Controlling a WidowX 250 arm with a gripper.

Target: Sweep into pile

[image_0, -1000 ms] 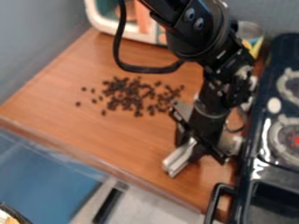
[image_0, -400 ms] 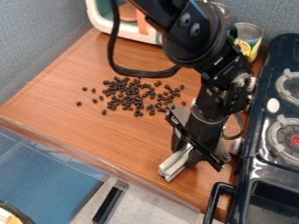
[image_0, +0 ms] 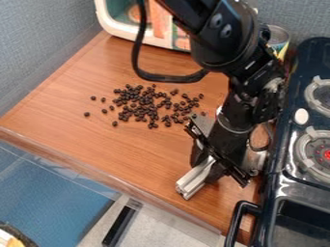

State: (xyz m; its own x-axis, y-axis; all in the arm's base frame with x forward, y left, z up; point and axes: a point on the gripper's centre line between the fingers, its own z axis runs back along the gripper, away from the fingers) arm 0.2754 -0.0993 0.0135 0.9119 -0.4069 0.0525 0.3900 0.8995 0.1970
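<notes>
The claw (image_0: 195, 178) is over the tabletop (image_0: 97, 149), near its front edge. Behind it and to the left, beans (image_0: 145, 103) lie scattered on the tabletop. Farther behind stand a box (image_0: 106, 21), at the back left, and a can (image_0: 279, 37), at the back right. Right of the claw is the stove (image_0: 283, 188), with burners (image_0: 312, 166) on top and a handle (image_0: 240, 212) on its near side.

Textured blue-grey walls (image_0: 40, 43) enclose a wooden counter (image_0: 71, 140).
</notes>
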